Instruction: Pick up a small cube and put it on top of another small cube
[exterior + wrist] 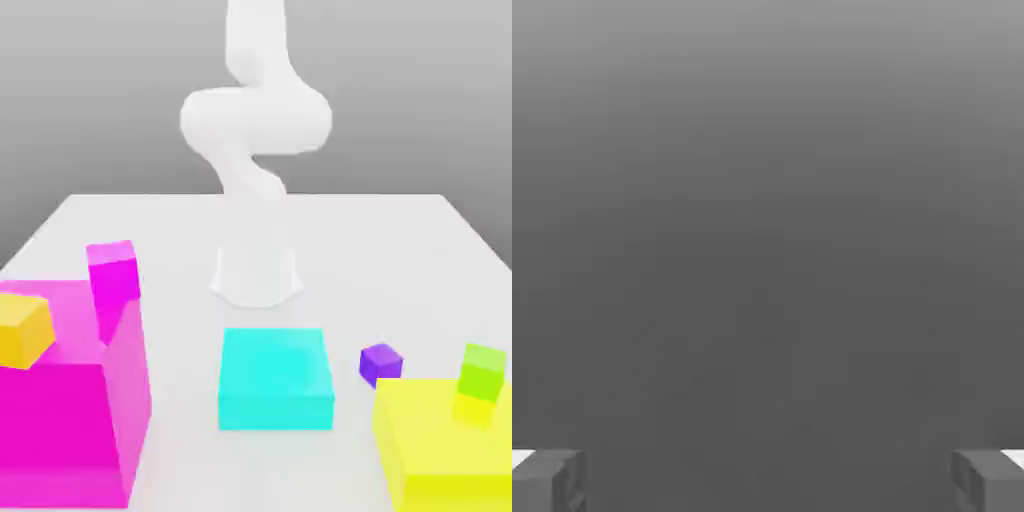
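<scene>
White desk (400,240) under a grey backdrop, exterior view: white arm (255,150) based at centre. Tiny purple cube (381,364) rests on the desk at four o'clock from the base, between the cyan block (276,378) and the yellow block (445,445), which carries a lime green cube (483,372). Magenta block (70,420) at eight o'clock carries an orange cube (22,330). Hand view: gripper (768,480) jaws spread wide, holding nothing, against plain grey.

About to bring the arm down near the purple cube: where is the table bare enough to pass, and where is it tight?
Bare: the far table on both sides of the robot base, and the strip between base and cyan block. Tight: the purple cube sits between the cyan block and the yellow block carrying the lime cube.
</scene>
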You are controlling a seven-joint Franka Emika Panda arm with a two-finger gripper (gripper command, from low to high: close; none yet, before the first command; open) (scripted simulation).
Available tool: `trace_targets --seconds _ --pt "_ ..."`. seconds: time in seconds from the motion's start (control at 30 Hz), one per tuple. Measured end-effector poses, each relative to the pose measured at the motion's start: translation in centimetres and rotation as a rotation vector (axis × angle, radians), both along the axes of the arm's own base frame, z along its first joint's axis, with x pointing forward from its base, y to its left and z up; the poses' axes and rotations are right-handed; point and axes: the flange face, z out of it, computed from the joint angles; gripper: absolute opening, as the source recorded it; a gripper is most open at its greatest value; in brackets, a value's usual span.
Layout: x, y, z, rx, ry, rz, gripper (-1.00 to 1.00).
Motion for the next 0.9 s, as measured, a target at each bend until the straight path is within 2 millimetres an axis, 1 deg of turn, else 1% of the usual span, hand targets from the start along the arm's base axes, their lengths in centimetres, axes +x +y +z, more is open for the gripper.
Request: trace_targets --seconds 0.1,0.2,0.3,0.43,0.53,0.63,0.77,0.9 --pt "2.3 2.7 -5.5 -0.096 0.072 0.167 0.00" --pt "3.6 5.3 -10.9 -0.185 0.136 0.334 0.00" --pt "4.1 8.0 -16.3 -0.268 0.194 0.504 0.00" --pt "3.4 11.3 -23.5 -0.373 0.265 0.739 0.00" --pt "1.9 13.4 -28.7 -0.447 0.313 0.920 0.00" --pt "-0.2 15.2 -33.7 -0.515 0.357 1.107 0.00" --pt "-4.0 16.8 -39.8 -0.598 0.409 1.360 0.00" --pt "-8.5 17.4 -45.2 -0.670 0.454 1.618 0.00"
